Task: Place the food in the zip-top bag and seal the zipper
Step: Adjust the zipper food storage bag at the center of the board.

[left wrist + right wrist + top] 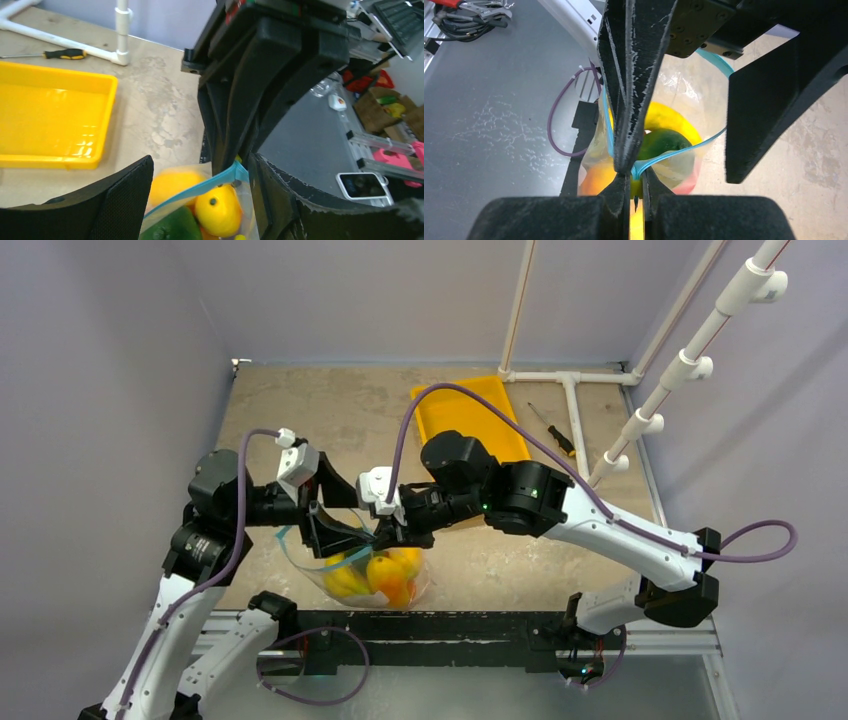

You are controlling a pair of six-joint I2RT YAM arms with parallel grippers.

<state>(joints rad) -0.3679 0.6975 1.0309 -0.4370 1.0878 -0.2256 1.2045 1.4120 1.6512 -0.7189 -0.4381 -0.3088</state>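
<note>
The zip-top bag [308,562] hangs above the near edge of the table [330,410], between my two arms, with the food [385,575] already inside it; I take the loading as done and the sealing as the step in hand. The zipper [674,150] is not closed; it runs out in an open loop around the fruit.

The right gripper [634,177] is pinched tight on the teal strip where its two sides meet, I judge to anchor that end so the floppy mouth cannot slide off; the left gripper [338,532] stands spread, one finger on each side of the mouth, holding nothing, placed as I read it to close on the strip and run along it.

The overhead view gives me the bag's place over the table but hides the pinch under the arms; the right wrist view shows the pinch and the gaping loop over a dark avocado [659,142]; the left wrist view shows a lemon [217,210] pressed up under the strip, and further off the yellow tray [50,115] and a screwdriver [62,54].
</note>
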